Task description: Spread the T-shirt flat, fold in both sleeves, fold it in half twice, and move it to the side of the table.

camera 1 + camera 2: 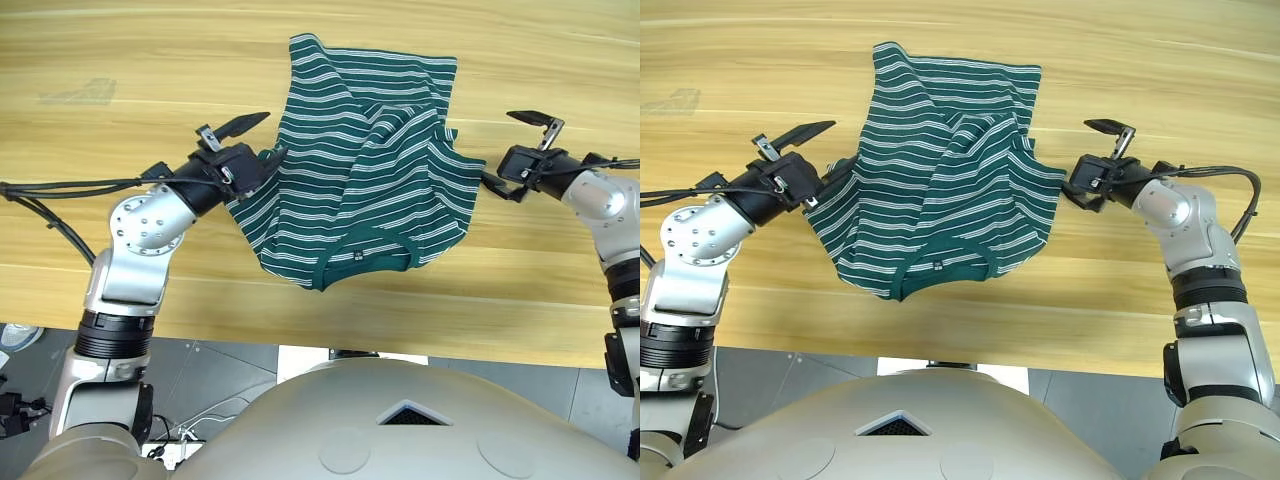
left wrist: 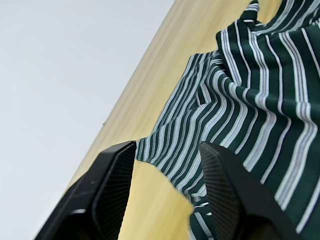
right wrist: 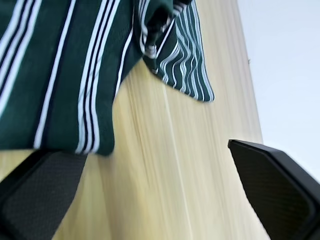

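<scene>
Crumpled green striped T-shirt (image 1: 370, 170), collar nearest, lying mid wooden table (image 1: 120, 60), left gripper (image 1: 272, 135) part open at its left edge, right gripper (image 1: 497, 148) spread wide just beside its right edge

Dk-green T-shirt (image 1: 350, 150) w/ thin white stripes, rumpled, partly folded over itself, collar twd me, lying mid worktop (image 1: 120, 60).
</scene>
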Motion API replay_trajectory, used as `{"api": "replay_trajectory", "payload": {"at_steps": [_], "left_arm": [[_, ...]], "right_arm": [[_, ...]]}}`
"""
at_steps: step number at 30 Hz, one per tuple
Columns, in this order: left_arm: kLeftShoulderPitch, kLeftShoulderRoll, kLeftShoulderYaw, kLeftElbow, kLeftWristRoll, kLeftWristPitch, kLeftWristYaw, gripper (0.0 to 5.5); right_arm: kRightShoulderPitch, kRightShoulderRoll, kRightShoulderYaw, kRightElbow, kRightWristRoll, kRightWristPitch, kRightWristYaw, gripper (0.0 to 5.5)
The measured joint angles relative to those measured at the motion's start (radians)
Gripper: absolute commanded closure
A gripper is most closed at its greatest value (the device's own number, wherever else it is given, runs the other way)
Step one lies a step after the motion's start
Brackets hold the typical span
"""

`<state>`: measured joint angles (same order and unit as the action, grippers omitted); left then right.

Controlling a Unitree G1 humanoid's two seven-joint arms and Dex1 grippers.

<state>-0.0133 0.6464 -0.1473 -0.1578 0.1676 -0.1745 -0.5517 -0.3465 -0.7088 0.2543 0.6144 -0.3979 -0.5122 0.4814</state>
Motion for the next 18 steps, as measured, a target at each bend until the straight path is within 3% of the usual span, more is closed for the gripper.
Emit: {"api": "replay_trajectory", "payload": {"at_steps": [7,18], "left_arm": [[0.025,-0.006,-0.011,0.028,0.029,-0.026,0.013,3.16],[0.050,-0.012,-0.013,0.052,0.046,-0.048,0.021,3.16]], "right_arm": [[-0.042,-0.065,-0.010,0.038,-0.057,0.014,-0.054,0.39],[0.041,-0.086,-0.030,-0.235,-0.037,0.054,0.003,0.39]]}}
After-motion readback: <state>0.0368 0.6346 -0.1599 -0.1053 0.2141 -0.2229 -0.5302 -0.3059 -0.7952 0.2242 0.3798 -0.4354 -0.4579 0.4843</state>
